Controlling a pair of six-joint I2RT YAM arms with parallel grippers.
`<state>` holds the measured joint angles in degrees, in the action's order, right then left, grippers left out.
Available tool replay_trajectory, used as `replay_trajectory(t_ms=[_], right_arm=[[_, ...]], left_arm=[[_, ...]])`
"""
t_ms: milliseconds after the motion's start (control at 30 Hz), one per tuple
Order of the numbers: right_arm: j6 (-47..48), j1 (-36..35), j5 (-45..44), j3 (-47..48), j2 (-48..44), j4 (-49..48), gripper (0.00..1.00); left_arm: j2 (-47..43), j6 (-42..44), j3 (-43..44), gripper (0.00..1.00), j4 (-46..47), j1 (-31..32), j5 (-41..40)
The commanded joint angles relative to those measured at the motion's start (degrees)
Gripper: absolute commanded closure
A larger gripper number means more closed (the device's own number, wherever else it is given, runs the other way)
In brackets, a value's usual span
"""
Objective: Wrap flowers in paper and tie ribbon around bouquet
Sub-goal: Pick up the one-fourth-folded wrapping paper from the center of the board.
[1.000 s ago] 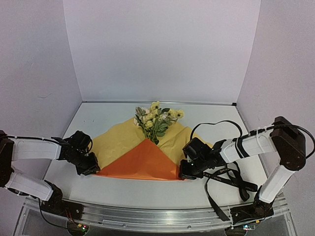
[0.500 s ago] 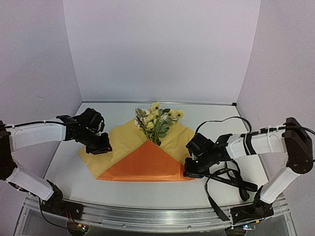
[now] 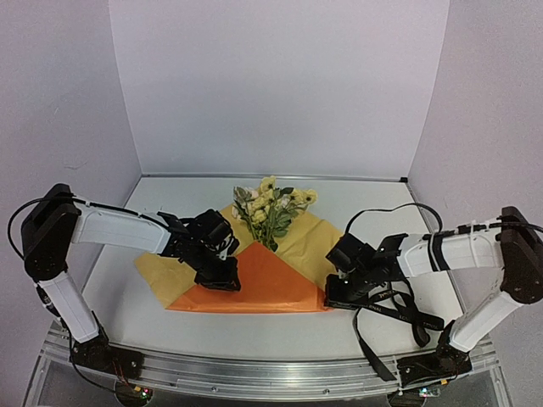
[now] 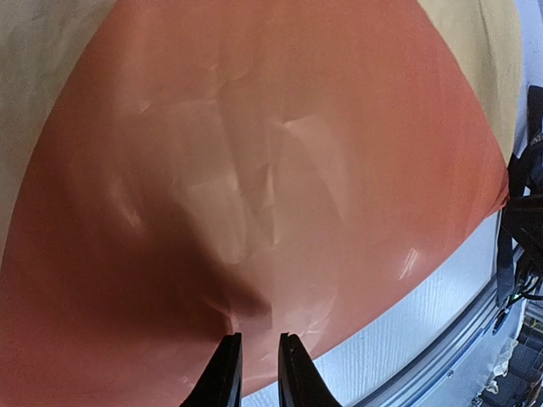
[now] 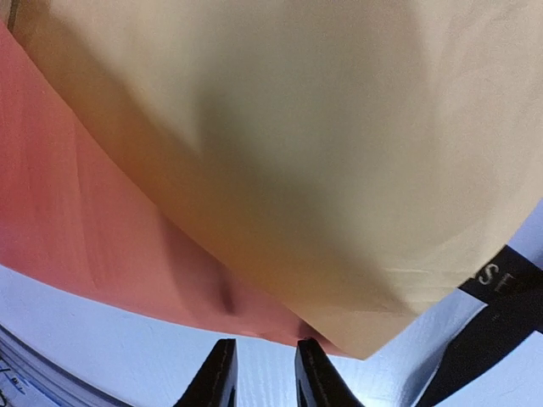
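Orange paper (image 3: pixel 263 275) flat at ctr, near flap over stems of yellow flowers (image 3: pixel 270 208); black ribbon (image 3: pixel 399 309) limp at R.

walls (image 3: pixel 280 85): plain pale lilac | table (image 3: pixel 195 191): white | front rail (image 3: pixel 271 370): metal

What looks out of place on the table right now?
Only the ribbon stands out: it lies in loose loops under the right arm, and one tail seems to trail over the near edge of the table, where it could snag. The paper is lightly creased but untorn, with the flowers lying straight on it.
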<state>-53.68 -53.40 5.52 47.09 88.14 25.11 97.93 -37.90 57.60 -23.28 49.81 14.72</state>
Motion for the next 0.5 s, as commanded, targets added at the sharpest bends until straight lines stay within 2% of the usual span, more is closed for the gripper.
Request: replay_trajectory(t_ms=[0,233,467], right_arm=[[-5.8,-0.7,-5.5,-4.5,-4.1,-1.1,0.66],[-11.9,-0.7,-7.8,-8.8,-3.1,-9.8,0.56],[-16.8,-0.8,-10.5,-13.7,-2.4,-19.2,0.54]], left_arm=[[1.2,1.9,3.9,0.83,2.7,0.1,1.2],[2.4,2.2,4.5,0.83,2.8,0.1,1.7],[2.7,2.1,4.5,0.83,3.1,0.1,1.8]])
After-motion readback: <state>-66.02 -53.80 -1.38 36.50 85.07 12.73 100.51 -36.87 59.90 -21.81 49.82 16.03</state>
